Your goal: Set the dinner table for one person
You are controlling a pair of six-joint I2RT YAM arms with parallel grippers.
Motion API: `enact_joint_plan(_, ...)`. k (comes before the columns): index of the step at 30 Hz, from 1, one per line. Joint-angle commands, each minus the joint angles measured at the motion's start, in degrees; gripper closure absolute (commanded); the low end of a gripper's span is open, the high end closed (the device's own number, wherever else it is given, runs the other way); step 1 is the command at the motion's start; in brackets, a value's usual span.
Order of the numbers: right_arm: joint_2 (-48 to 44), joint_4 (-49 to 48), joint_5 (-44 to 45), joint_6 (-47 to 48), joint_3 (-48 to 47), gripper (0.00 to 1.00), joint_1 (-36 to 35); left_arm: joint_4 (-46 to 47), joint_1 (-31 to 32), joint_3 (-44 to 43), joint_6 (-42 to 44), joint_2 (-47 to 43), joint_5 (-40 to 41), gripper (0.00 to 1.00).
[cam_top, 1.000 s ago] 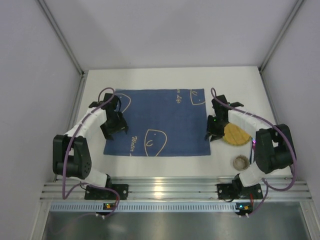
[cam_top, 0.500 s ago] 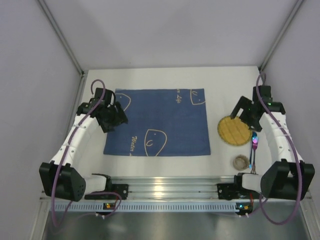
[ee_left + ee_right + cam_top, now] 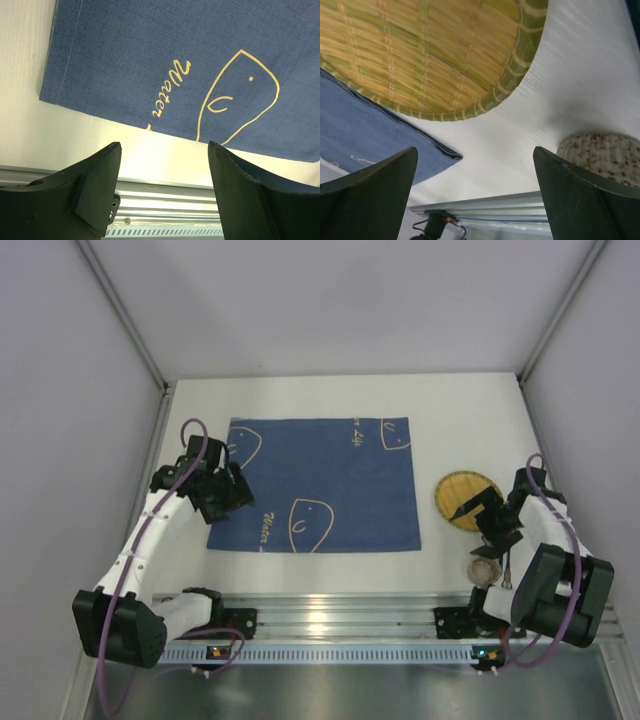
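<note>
Dinner table: the large plain white rectangular tabletop (image 3: 330,395) lies under the mat and reaches past it on every side.
Mat: the blue rectangular cloth mat with pale line drawings (image 3: 320,480) lies flat where it lay a second ago, and nothing stands on it.
Right gripper: the right gripper (image 3: 487,523) stood narrower at the mat's right edge a second ago. It has since swung away, and now gapes wide and empty, well to the right of the mat.
Plate: the round woven bamboo plate (image 3: 455,490) sits right of the mat, apart from it, roughly unmoved.
Cup: the small speckled beige cup (image 3: 483,567) stands right of the mat's near right corner.
Left gripper: the left gripper (image 3: 225,495) hovers at the mat's left edge, fairly wide, holding nothing. Its arm has shifted slightly.
Meaning: the mat looks finished. The right jaws look ready for the plate or the cup, so the setting itself has hardly begun.
Right wrist only: it shows the plate's weave, the cup's rim and the mat's corner, with bare table between the fingers.
Left wrist only: it shows the word "Water" on the mat.
Top only: it shows both arms and the whole mat.
</note>
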State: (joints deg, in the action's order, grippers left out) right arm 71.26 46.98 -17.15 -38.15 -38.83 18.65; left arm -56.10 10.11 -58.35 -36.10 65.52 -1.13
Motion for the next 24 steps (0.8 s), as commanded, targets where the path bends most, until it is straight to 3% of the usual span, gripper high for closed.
enact_joint_plan(1,-0.9,-6.9,-2.9,-2.7,0.3,0.0,2.7,-1.0,0.2,0.5,0.1,-1.4,-0.2,0.25)
enact_joint_plan(15,1.5,-22.0,-1.9,-5.4,9.4,0.03,10.7,-3.7,0.3,-2.6,2.8,1.2,0.6,0.26)
enact_joint_plan(21,-0.2,-31.1,-1.7,-9.4,14.6,0.11,10.7,-4.0,0.3,-1.4,2.9,0.8,0.6,0.27)
enact_joint_plan(24,-0.6,-35.9,-1.5,-10.5,16.8,0.25,10.7,-4.5,0.4,-1.2,3.1,0.7,0.6,0.27)
